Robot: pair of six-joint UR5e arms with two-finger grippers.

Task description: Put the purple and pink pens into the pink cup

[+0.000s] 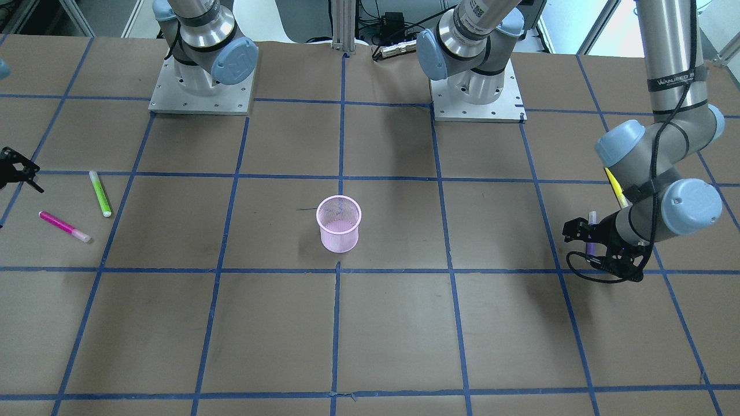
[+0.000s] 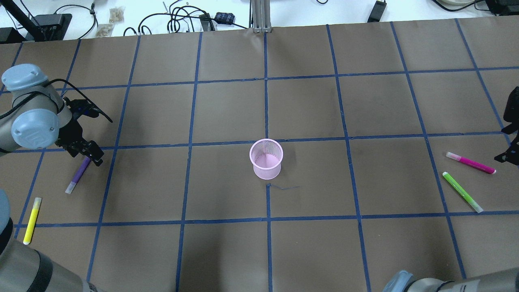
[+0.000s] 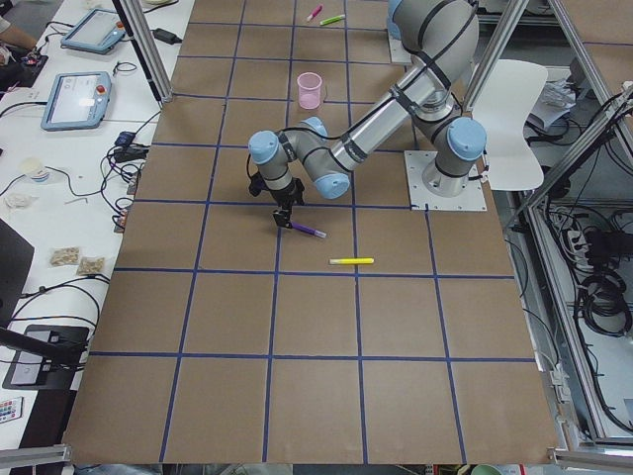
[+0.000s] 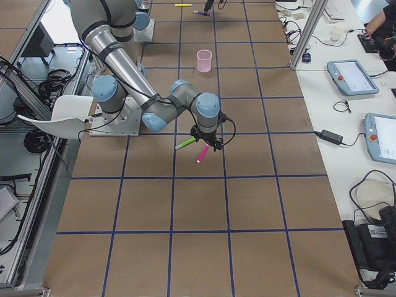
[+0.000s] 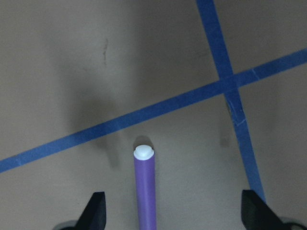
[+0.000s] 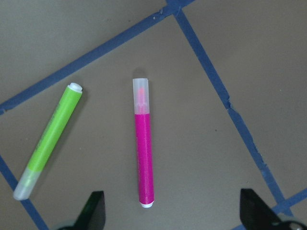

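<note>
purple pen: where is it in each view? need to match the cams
Front-facing: purple pen, right side, mid-height.
Overhead: left side, near the yellow pen.
Exterior left: centre of the picture.
Exterior right: top edge, far end of the table.
Left wrist: bottom centre, pointing up.
Right wrist: not in it.
Landmark: pink cup, mid-table in all four exterior views.

The tabletop (image 2: pixel 308 109) is brown, crossed by a grid of blue tape lines. The cup (image 2: pixel 267 172) is pale pink mesh, see-through. The purple pen (image 2: pixel 79 175) has a white end; the pink pen (image 2: pixel 472 163) is magenta with a clear cap. The green pen (image 2: pixel 462 191) is lime, the yellow pen (image 2: pixel 31 220) bright.
</note>
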